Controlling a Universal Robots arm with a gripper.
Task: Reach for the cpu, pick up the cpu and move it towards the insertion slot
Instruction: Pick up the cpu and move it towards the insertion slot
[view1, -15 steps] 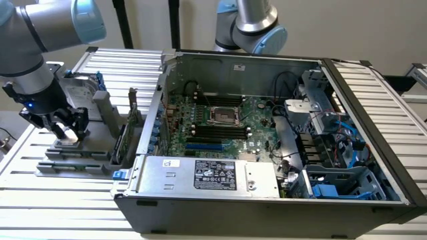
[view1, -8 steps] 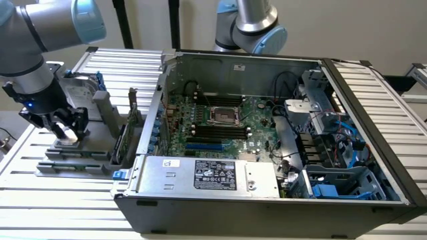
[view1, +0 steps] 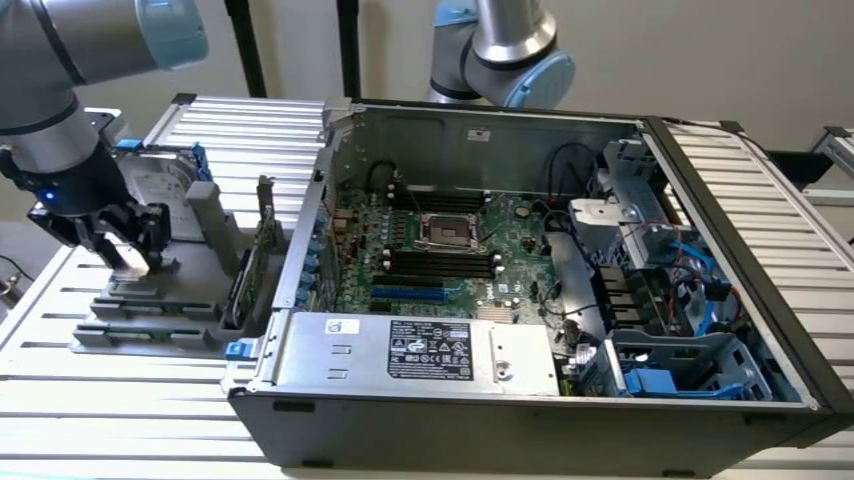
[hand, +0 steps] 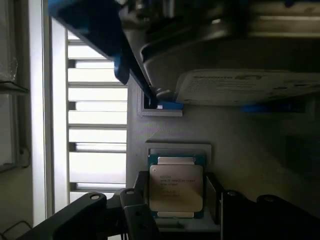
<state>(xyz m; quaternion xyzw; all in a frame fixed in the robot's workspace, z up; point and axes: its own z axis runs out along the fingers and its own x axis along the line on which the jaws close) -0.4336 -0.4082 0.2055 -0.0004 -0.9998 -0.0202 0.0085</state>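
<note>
The cpu (hand: 176, 186), a small silver-topped square chip, is held just above the grey holder (hand: 240, 135). My gripper (hand: 177, 200) straddles it, with one dark finger (hand: 139, 210) against one edge and the other finger (hand: 214, 197) against the opposite edge, shut on the chip. In the exterior view the gripper (view1: 127, 258) reaches down onto the grey holder (view1: 160, 300) at the exterior view's left, outside the computer case. The insertion slot (view1: 450, 232), a square socket with a metal frame, sits on the green board inside the open case.
A hard drive with blue rails (view1: 158, 185) stands upright on the holder just behind the gripper. The case wall (view1: 300, 250) lies between the holder and the socket. A second arm (view1: 501, 55) hangs behind the case.
</note>
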